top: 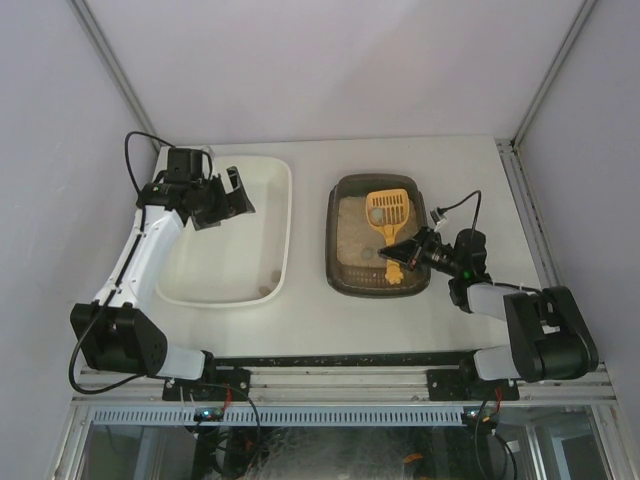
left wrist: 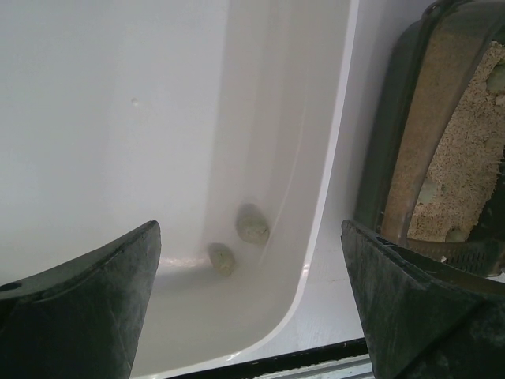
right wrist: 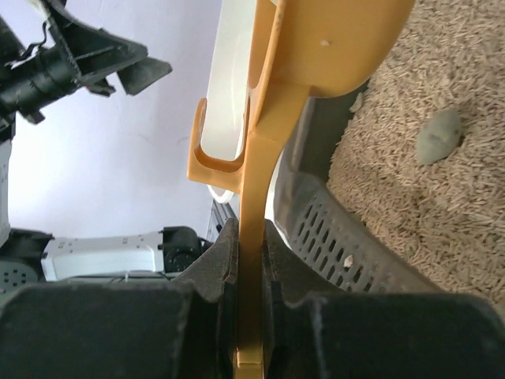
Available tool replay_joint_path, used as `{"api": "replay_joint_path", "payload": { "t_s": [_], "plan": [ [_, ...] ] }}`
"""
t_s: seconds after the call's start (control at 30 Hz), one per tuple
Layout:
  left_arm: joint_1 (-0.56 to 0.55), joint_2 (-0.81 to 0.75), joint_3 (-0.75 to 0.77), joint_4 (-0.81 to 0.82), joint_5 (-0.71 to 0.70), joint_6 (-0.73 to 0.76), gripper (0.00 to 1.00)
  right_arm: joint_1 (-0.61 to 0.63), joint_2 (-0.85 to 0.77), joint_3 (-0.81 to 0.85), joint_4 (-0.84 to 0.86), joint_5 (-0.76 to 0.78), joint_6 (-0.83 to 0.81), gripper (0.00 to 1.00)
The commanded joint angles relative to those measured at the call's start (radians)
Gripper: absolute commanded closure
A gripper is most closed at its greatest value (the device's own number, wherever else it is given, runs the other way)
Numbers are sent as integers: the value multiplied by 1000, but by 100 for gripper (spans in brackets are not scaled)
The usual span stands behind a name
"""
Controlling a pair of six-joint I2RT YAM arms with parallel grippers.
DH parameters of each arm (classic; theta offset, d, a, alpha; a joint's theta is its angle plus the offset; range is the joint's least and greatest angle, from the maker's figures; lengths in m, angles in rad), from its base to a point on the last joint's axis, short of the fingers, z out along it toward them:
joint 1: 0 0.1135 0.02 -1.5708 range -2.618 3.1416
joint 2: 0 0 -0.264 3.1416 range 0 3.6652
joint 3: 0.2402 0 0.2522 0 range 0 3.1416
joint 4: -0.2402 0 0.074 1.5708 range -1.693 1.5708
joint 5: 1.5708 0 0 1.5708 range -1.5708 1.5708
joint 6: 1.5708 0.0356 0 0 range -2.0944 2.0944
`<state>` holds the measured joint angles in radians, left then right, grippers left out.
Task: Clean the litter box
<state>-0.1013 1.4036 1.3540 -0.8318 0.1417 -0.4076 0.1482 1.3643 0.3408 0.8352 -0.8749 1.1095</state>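
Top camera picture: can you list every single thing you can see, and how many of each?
litter box: one, dark grey-brown, right side of the table
litter: beige, inside the litter box
scoop: one, yellow-orange, slotted, head over the litter
clump in the litter: at least one, grey-green, on the litter surface
tub: one, white, left of the litter box
clumps in the tub: two, grey-green, near right corner of the tub
table: one, white, under everything
left arm: one, white and black, reaching over the tub
right arm: one, black and white, near-right of the table
left pincer: one, black, open, above the tub
right pincer: one, black, shut on the scoop handle
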Motion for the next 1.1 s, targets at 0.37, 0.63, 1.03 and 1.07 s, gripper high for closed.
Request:
{"api": "replay_joint_path", "payload": {
  "t_s": [0.37,0.63,1.03,1.07],
  "plan": [
    [5,-75,-41,55,-1,25,0,53,103,88,27,48,-14,100],
    [3,-63,-24,42,-14,50,0,63,121,91,61,71,26,100],
    [4,-50,10,19,-21,99,0,75,2,156,-183,134,-77,100],
    [4,-44,18,12,-7,127,0,105,-12,186,-256,136,-114,100]
  ]
}}
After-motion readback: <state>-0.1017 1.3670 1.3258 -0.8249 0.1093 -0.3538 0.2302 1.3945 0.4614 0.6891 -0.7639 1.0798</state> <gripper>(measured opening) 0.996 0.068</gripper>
